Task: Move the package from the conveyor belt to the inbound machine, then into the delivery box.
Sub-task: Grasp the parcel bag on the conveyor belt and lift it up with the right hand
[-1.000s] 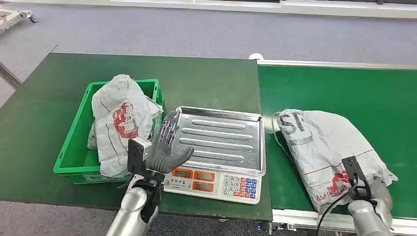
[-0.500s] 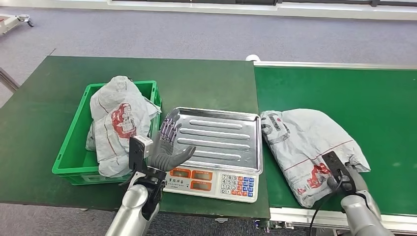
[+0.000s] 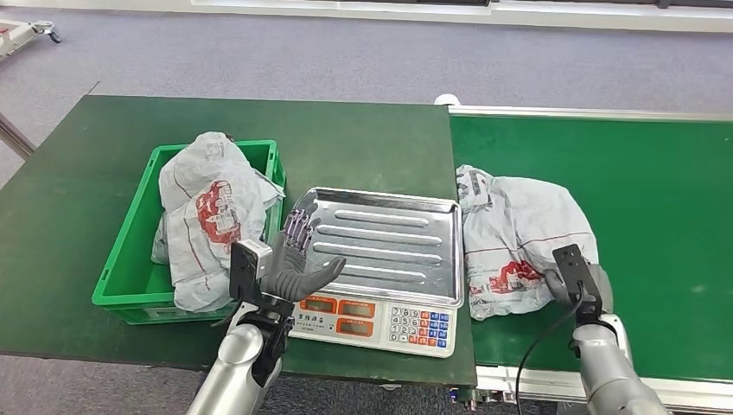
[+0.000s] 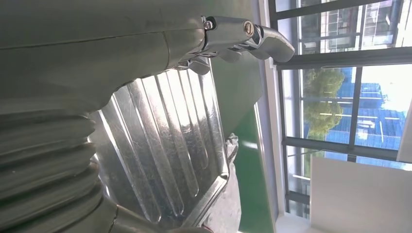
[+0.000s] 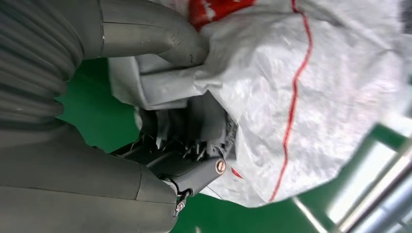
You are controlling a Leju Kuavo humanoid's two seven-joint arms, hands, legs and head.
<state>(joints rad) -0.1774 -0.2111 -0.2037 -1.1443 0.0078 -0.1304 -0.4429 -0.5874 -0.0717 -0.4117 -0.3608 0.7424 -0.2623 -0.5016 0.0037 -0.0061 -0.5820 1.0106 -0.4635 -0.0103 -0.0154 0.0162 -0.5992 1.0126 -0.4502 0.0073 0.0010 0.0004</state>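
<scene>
The head view looks forward and down from high on the robot, taking in the scale tray (image 3: 380, 246) at mid-distance, with the green surface (image 3: 69, 199) left of it and the belt (image 3: 657, 190) right of it. The left wrist view sits close behind the left hand (image 4: 77, 63), turned sideways, facing across the same tray (image 4: 165, 145) toward windows. The right wrist view presses close against the package (image 5: 311, 97), which the head view shows just right of the tray.
</scene>
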